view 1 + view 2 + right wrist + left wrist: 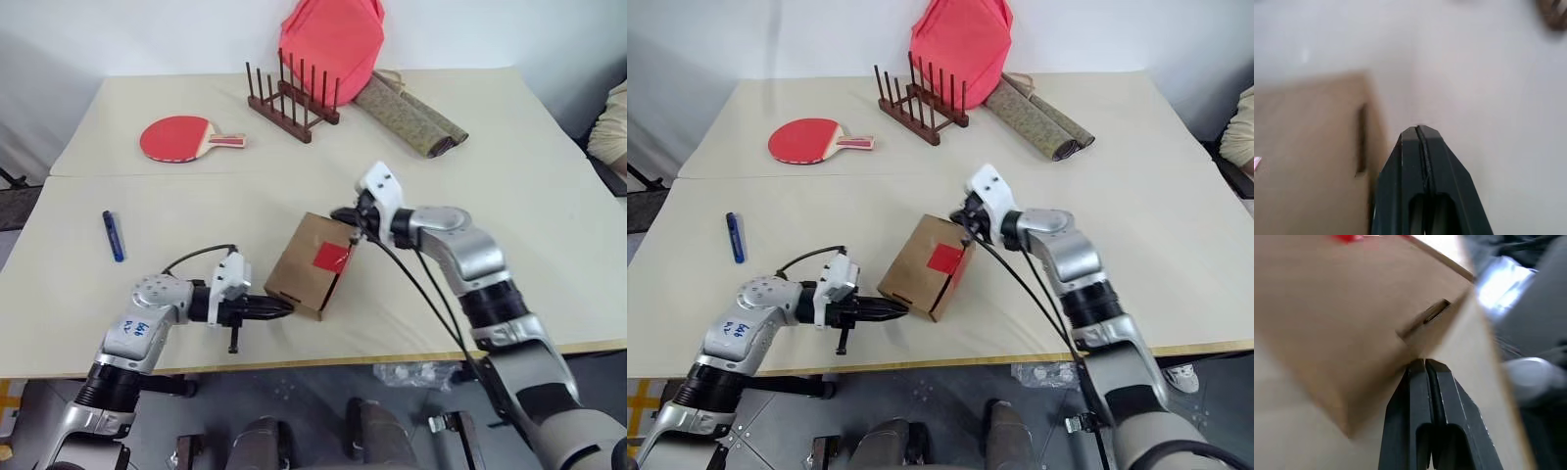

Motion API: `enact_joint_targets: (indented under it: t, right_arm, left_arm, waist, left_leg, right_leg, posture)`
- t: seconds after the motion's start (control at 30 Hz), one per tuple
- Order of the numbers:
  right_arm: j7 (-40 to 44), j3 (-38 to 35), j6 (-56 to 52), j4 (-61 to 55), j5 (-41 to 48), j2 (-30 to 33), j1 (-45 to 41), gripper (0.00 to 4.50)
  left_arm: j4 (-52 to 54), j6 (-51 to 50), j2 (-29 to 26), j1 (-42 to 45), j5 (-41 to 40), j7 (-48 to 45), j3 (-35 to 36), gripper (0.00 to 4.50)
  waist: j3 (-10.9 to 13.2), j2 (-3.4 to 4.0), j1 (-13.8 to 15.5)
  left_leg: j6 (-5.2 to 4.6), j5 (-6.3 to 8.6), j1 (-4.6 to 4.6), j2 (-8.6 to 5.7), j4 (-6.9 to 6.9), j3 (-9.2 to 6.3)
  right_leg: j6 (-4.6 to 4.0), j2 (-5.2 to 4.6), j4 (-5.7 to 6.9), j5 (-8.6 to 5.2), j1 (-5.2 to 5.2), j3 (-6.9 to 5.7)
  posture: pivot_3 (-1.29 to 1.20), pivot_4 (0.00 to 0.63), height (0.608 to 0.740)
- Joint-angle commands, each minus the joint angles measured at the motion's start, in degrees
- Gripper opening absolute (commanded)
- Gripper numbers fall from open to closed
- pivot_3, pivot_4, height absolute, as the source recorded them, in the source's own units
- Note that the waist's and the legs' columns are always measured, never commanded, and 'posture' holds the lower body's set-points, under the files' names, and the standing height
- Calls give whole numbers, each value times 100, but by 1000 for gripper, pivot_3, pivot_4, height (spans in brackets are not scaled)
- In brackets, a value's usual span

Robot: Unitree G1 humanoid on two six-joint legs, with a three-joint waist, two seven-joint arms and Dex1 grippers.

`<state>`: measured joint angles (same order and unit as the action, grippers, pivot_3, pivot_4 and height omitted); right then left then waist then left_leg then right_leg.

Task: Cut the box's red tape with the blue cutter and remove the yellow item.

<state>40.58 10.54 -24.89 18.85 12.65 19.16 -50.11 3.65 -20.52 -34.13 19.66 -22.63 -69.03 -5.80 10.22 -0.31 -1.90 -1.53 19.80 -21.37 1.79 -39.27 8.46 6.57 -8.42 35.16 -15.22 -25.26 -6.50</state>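
Left eye view is showing me the box (pixel 312 264) sitting near the table's (pixel 549 225) front edge with the red tape (pixel 331 258) on its lid. My left gripper (pixel 286 307) is pressing its closed fingers against the box's near corner, while my right gripper (pixel 340 213) is hovering, fingers pressed together, at the far corner. I am seeing the blue cutter (pixel 114 236) lying well apart to the left.

A pale beige table (pixel 549 225) carries the box (pixel 306 266) at centre frame, the blue cutter (pixel 114 236) at the left, a red paddle (pixel 184 137) at upper left, a wooden peg rack (pixel 292 98) at top centre, and a red-pink bag (pixel 333 39) with a rolled mat (pixel 409 116) to its right.
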Motion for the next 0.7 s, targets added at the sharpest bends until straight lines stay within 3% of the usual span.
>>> enact_joint_targets:
  t: [0.03,0.2,0.3,0.4,0.57,0.7]
  right_arm:
    - [-316,-523,187,-43,-96,242,-52,0]
    - [-258,-1019,-782,-1511,125,1075,616,0]
    - [128,-899,-1840,-2732,287,1835,1385,0]
    - [320,-679,-2398,-3445,405,2229,1843,0]
    - [324,-280,-2624,-3649,511,1958,1932,0]
    - [169,-8,-2286,-2973,309,1392,1389,0]
  left_arm:
    - [380,-239,-286,-133,-280,156,489,50]
    - [252,-516,-1053,-301,-345,324,1247,50]
    - [-236,122,-988,-76,13,608,1331,50]
    - [-629,533,-590,218,237,955,1152,50]
    - [-994,770,-50,446,304,686,633,50]
    - [-857,343,-15,599,92,141,215,50]
  waist:
    - [0,0,9]
    - [0,0,39]
    - [0,-1,56]
    - [0,-1,52]
    - [-1,-5,8]
    - [-1,-5,10]
  left_leg:
    - [1,0,0,0,0,-2]
    - [0,2,-11,-2,1,-20]
    - [-1,2,-12,-3,1,-15]
    - [-2,2,-12,-4,1,-5]
    - [-5,-1,0,-5,-1,14]
    - [0,-4,0,-7,-1,15]
  right_leg:
    - [0,-1,10,0,-3,0]
    - [2,-8,18,1,-10,-9]
    - [2,-10,1,1,-7,-15]
    - [2,-10,-10,1,-3,-14]
    - [-5,-6,-6,9,-3,-11]
    - [-11,3,-7,12,-4,-12]
  posture:
    - [0,150,740]
    - [0,150,740]
    - [0,150,740]
    - [0,150,740]
    - [0,150,740]
    - [0,150,740]
